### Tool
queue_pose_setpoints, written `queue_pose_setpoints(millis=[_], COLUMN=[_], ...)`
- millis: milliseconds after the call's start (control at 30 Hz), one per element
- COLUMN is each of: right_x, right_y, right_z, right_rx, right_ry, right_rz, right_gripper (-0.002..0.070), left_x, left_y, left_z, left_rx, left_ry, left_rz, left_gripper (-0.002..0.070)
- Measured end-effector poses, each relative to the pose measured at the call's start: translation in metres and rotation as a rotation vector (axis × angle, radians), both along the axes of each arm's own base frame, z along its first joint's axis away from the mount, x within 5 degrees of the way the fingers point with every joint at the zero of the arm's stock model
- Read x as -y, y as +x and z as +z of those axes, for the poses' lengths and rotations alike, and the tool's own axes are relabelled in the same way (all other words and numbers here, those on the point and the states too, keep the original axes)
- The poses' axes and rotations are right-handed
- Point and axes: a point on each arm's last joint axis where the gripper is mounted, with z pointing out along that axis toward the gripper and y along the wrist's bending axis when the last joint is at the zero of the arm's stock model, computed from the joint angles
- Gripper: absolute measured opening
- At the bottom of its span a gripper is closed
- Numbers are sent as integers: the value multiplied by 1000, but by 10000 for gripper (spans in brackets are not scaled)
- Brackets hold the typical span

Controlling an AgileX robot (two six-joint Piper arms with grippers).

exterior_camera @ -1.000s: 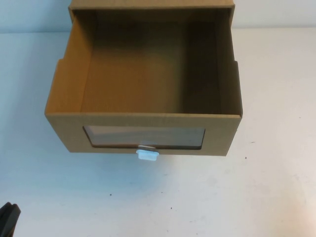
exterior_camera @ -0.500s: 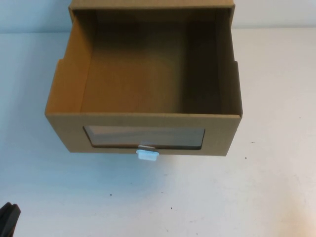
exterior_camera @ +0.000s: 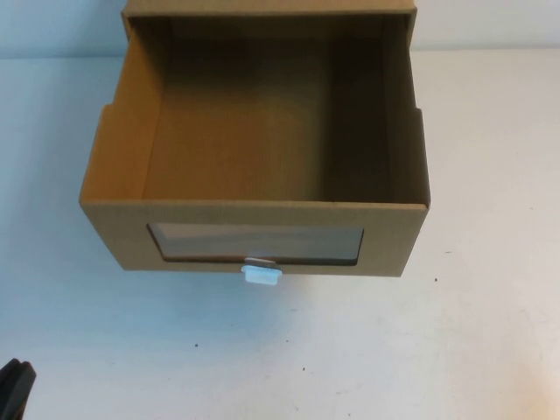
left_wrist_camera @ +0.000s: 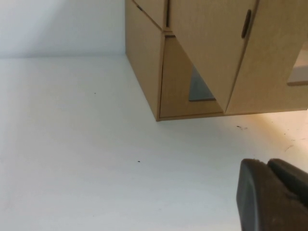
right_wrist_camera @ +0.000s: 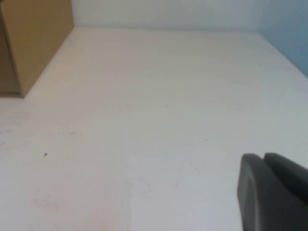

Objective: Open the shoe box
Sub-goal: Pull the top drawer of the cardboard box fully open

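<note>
Matte black left claw (left_wrist_camera: 267, 167), right claw (right_wrist_camera: 264, 162)

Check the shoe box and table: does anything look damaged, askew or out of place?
Nothing stands out. The shoe box drawer is pulled out squarely, empty and undamaged. The left gripper sits shut at the table's near-left corner; the right gripper, shut, is off to the box's right.

Only the shoe box (exterior_camera: 262, 238) blocks the middle; the table (exterior_camera: 402, 350) lies free before and beside it.
</note>
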Motion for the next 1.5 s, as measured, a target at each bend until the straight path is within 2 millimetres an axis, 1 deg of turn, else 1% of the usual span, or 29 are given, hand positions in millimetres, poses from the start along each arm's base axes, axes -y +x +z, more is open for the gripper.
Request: queue_pose_setpoints(millis=[100, 233, 900, 1167, 1500], right_x=[-2, -4, -5, -7, -7], right_y=[-1, -2, -2, -2, -2], right_z=[-6, -8, -8, -8, -8], right_rx=[-70, -84, -88, -94, -94], right_ry=[23, 86, 92, 90, 92], right_rz=[15, 28, 31, 72, 73], right_gripper=[-13, -13, -13, -13, -13], left_x=[0, 0, 0, 0, 0], left_y=[0, 0, 0, 0, 0], left_z=[0, 0, 0, 0, 0], left_rx=[0, 0, 0, 0, 0], left_ry=[0, 0, 0, 0, 0], left_rz=[0, 0, 0, 0, 0], left_gripper=[-4, -4, -4, -4, -4])
